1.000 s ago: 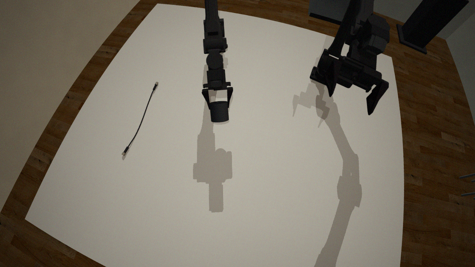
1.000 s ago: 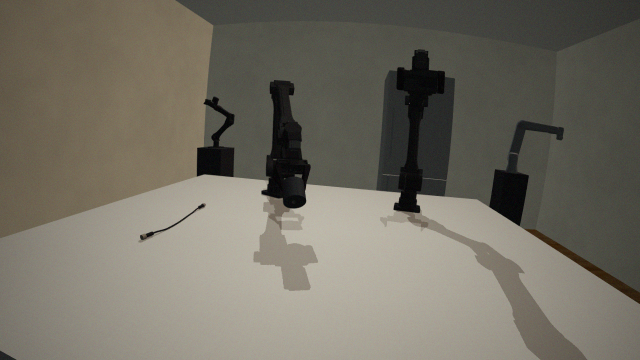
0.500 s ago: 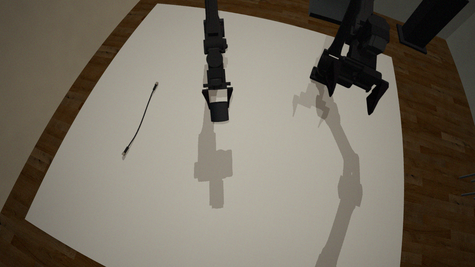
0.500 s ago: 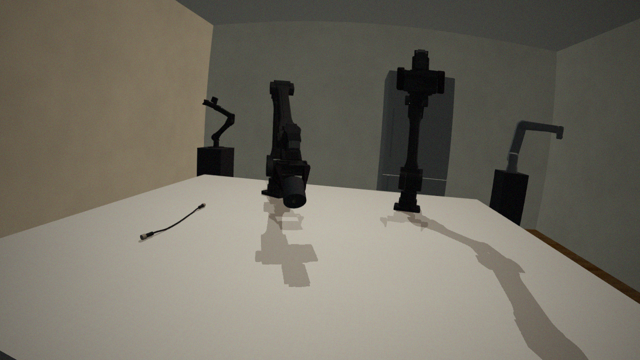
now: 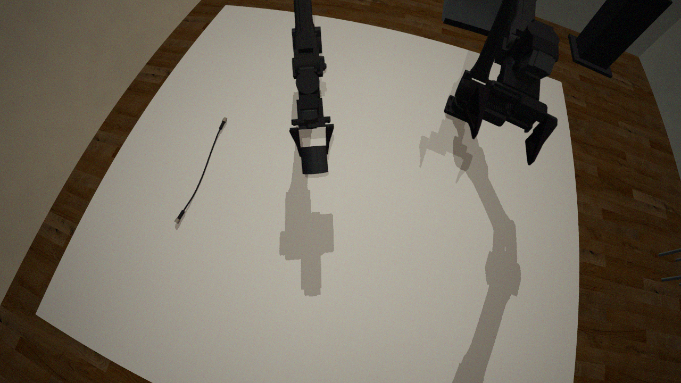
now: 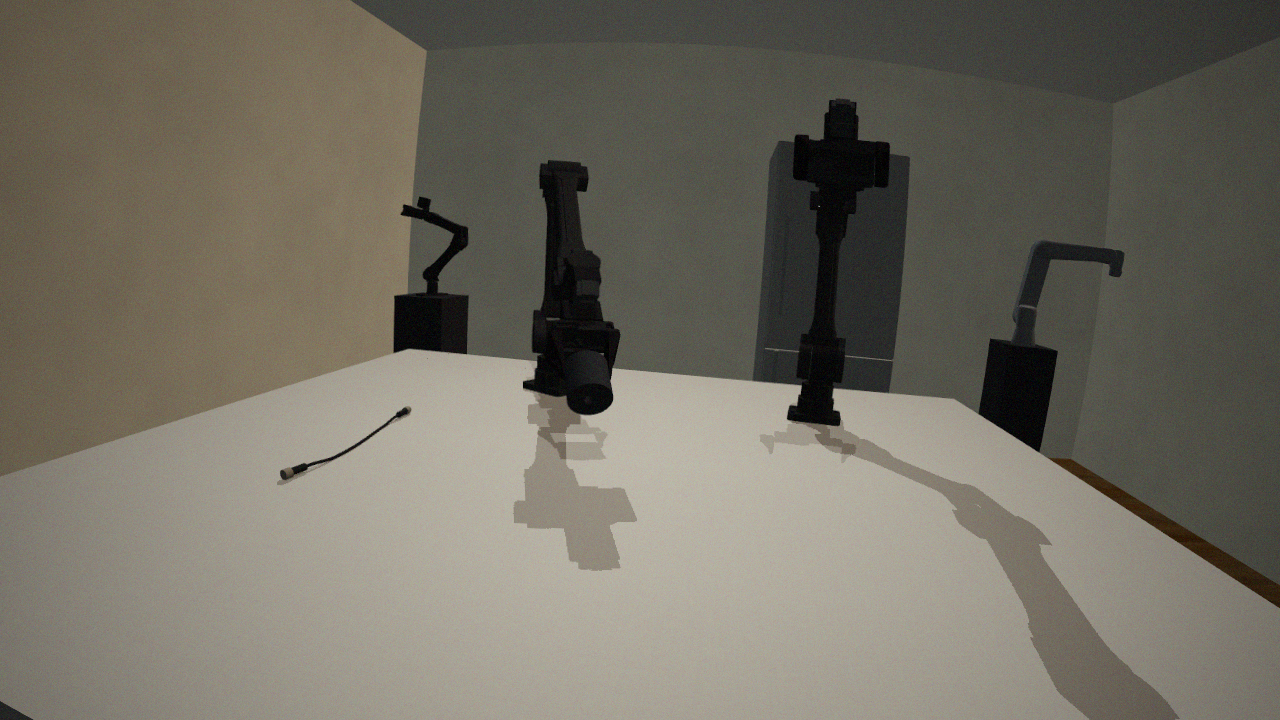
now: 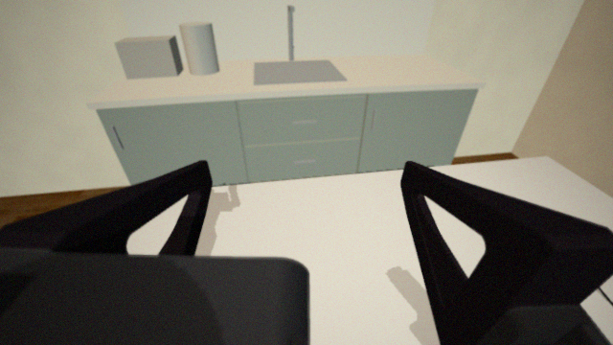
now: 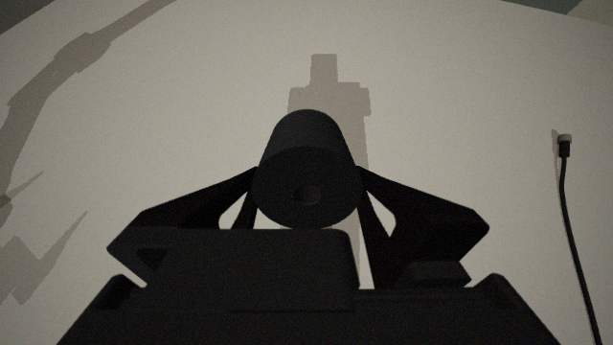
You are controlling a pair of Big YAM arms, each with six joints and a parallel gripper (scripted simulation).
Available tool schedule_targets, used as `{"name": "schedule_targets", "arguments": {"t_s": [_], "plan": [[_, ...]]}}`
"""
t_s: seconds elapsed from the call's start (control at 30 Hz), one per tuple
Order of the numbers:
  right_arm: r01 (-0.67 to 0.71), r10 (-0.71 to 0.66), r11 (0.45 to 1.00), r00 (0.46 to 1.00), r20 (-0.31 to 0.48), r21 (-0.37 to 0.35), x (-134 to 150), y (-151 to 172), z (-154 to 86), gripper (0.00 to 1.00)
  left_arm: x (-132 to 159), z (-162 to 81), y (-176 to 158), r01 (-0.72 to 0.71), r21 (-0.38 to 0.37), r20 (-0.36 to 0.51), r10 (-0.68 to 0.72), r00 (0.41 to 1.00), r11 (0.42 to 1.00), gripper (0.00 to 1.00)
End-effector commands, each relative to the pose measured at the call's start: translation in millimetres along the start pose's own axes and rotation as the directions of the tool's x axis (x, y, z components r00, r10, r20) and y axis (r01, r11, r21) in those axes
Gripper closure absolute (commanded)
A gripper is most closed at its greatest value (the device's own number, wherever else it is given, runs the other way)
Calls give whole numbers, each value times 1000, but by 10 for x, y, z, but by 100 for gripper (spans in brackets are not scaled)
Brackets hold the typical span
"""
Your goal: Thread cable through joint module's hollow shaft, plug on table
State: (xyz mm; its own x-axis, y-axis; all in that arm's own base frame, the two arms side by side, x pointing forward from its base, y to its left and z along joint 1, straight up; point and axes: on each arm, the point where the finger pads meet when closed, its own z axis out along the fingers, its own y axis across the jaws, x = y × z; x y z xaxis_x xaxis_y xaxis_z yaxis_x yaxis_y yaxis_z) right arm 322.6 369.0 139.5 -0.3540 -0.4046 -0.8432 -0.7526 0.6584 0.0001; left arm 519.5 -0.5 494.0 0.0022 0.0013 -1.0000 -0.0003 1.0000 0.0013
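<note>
Module gripped, cable waiting

Joint module (image 5: 314, 164) (image 6: 588, 380) (image 8: 306, 131): clamped in the nearer right hand (image 5: 313, 151) (image 6: 588, 358) (image 8: 306, 172), long axis pointing away from the arms' edge of the bench (image 5: 381, 309) (image 6: 716, 582) (image 7: 297, 220) (image 8: 455, 96). Cable (image 5: 205, 167) (image 6: 353, 444) (image 8: 565, 218): well apart, toward the right-side edge. Left hand (image 5: 501, 150) (image 6: 841, 161) (image 7: 306, 170): open.

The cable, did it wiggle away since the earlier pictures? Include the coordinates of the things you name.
No. In the top view, the cable (image 5: 204, 169) (image 6: 358, 444) (image 7: 606, 296) (image 8: 568, 227) lies just as far from the left edge of the table (image 5: 381, 295) (image 6: 358, 591) (image 7: 311, 216) (image 8: 455, 96) as before, slanting the same way.
</note>
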Motion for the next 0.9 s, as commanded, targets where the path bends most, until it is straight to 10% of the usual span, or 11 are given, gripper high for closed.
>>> {"name": "schedule_targets", "arguments": {"t_s": [0.0,0.87], "plan": [[0,1,1000,980,198,-3,-724,37,-158,30,-125,16,46,8,-9,19,-8,1000,1000,0],[3,-2,1000,972,236,-3,-671,37,-73,30,-125,16,46,8,-9,19,-8,1000,1000,0]]}}
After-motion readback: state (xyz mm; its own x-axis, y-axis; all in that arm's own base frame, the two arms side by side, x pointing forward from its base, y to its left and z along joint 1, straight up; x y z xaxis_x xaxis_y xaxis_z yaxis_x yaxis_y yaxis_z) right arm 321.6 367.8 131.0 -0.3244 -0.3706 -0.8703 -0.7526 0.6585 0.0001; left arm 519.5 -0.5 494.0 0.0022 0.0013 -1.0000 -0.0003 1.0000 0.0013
